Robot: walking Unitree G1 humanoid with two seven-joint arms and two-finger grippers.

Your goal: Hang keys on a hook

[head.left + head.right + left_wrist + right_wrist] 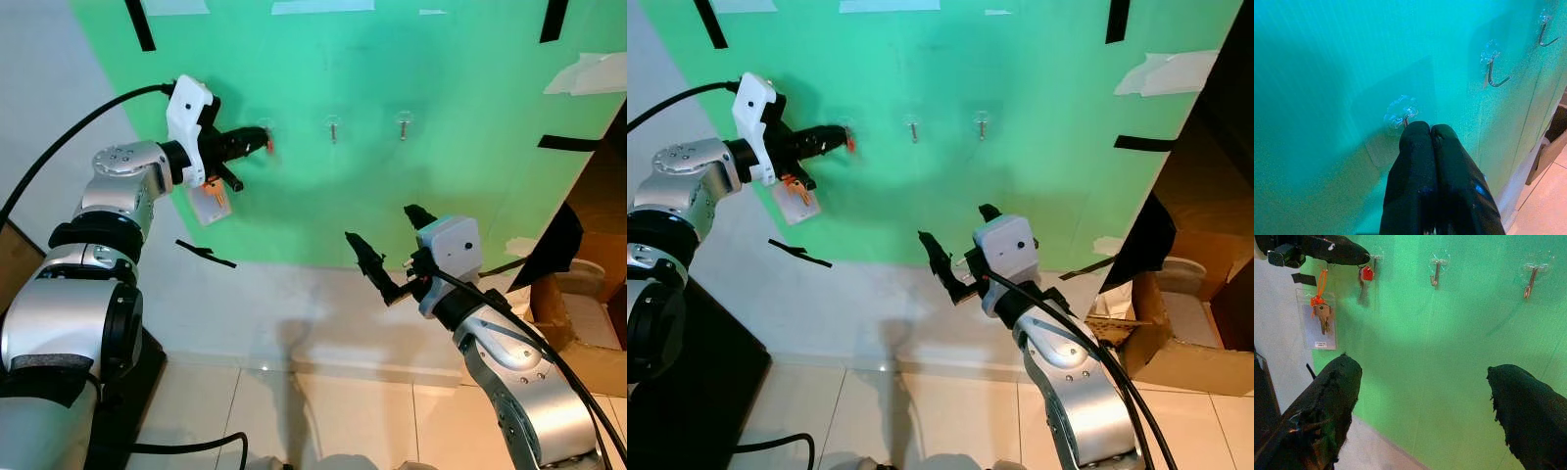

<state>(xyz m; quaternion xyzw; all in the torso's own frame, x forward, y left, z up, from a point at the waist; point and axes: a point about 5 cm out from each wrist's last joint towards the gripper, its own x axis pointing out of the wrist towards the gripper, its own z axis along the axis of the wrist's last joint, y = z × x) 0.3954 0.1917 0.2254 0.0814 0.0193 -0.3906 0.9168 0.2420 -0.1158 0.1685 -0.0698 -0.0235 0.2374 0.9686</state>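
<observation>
Right wrist view shows the left gripper (1364, 258) pinched shut on the keys (1322, 313) at the ten o'clock hook (1374, 259), not yet hung; the right gripper (387, 245) gapes empty.

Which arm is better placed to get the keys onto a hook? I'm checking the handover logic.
Left. The left gripper is shut on the keys' red tag, its fingertips right at the second hook from the left on the green board. The right gripper hangs open, lower, away from the board.
</observation>
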